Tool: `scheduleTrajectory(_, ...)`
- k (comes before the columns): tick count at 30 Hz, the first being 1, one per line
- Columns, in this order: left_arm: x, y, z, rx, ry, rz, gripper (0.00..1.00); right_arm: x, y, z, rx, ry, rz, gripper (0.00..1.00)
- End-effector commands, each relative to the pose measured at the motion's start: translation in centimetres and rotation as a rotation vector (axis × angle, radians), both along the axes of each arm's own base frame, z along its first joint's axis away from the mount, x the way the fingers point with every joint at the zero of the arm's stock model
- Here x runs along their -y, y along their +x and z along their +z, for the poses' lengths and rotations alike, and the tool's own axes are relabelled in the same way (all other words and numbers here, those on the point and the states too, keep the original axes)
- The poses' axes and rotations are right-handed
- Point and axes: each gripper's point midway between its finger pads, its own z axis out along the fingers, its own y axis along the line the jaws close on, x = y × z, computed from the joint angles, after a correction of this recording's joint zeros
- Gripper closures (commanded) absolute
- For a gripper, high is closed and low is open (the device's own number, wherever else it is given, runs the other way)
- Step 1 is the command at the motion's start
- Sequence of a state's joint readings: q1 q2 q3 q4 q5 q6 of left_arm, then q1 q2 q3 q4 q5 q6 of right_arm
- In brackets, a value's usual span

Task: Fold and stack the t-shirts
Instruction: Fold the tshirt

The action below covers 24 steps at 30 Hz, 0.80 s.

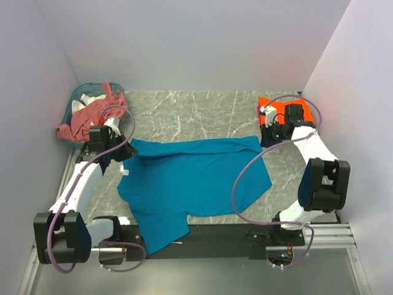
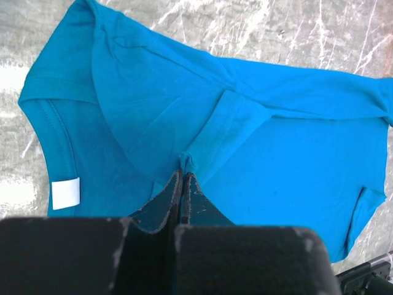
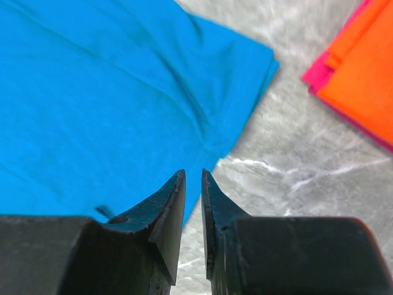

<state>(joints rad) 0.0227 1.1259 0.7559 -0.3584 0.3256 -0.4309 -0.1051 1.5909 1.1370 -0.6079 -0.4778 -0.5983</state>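
Clock directions are read from the near edge, where the arm bases stand, with 12 o'clock at the far wall.

Centre of the marbled surface (image 1: 202, 114): the teal t-shirt (image 1: 196, 178) lies spread out but rumpled. Its body runs from 9 to 3 o'clock, and one sleeve trails toward 7 o'clock over the dark rail at the near edge. Its white neck tag (image 2: 66, 193) shows at the collar, on the 9 o'clock side.

Left fingers (image 2: 183, 177): pressed fully together, with no gap between the tips. They pinch a small ridge of the teal t-shirt's cloth at a hemmed fold beside the collar. In the overhead view they sit at the garment's 10 o'clock corner.

Right fingers (image 3: 193, 178): a narrow slit apart, nearly parallel, with nothing seen between the tips. They hang over the teal t-shirt's 2 o'clock corner, where the cloth edge meets bare stone. Whether the tips touch the cloth cannot be told from here.

At 2 o'clock, near the right wall: the orange t-shirt (image 1: 277, 110) lies folded flat, partly hidden by the right wrist. It rests on a pink cloth (image 3: 316, 77) whose edge shows along its border.

At 10 o'clock, in the far left corner: the salmon t-shirt (image 1: 92, 114) is bunched up. It spills over the rim of a teal basket (image 1: 80, 93)
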Motion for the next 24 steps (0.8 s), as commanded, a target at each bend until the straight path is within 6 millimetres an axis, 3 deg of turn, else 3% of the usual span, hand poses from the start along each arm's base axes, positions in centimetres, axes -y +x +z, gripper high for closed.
scheduleTrajectory(1, 0.5, -0.4, -0.4, -0.029, -0.027, -0.012, 1.0, -1.7, -1.0, 2.1, 0.033, 0.101, 0.009, 0.76)
scheduleTrajectory(8, 0.9, -1.4, -1.7, -0.136, -0.068, 0.012, 1.0, -2.8, -2.0, 3.5, 0.064, 0.155, 0.021, 0.75)
scheduleTrajectory(14, 1.5, -2.5, -2.9, -0.217, -0.094, 0.023, 0.99, -3.5, -2.8, 3.6, 0.058, 0.19, 0.033, 0.75)
scheduleTrajectory(15, 2.4, -2.9, -3.0, -0.229, -0.094, -0.002, 0.99, -3.5, -2.9, 3.6, 0.055, 0.194, 0.032, 0.75)
scheduleTrajectory(24, 3.9, -4.7, -3.5, -0.267, -0.082, -0.024, 0.99, -4.0, -3.4, 3.8, 0.053, 0.219, 0.045, 0.74)
